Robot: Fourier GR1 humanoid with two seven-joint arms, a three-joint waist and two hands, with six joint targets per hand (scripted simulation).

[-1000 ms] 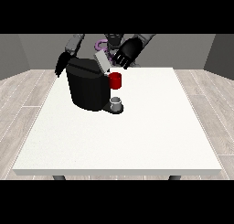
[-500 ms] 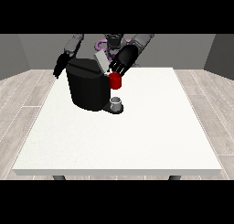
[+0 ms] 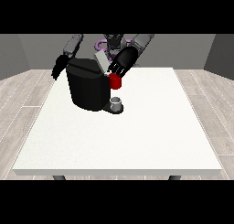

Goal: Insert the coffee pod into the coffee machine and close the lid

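Judging progress, I see the hand at the view's right (image 3: 122,63) just over the pod, by the coffee machine's (image 3: 87,85) raised lid (image 3: 102,62) at upper centre, finger state unclear, closing pending.

The coffee machine (image 3: 87,88) stands on the table (image 3: 119,131), toward its far left part. A cup (image 3: 117,102) sits on the machine's base, on its right side. Above the cup is the pod (image 3: 115,81), with the hand at the view's right (image 3: 122,63) just over it. The other hand (image 3: 60,66) is behind the machine's left edge.
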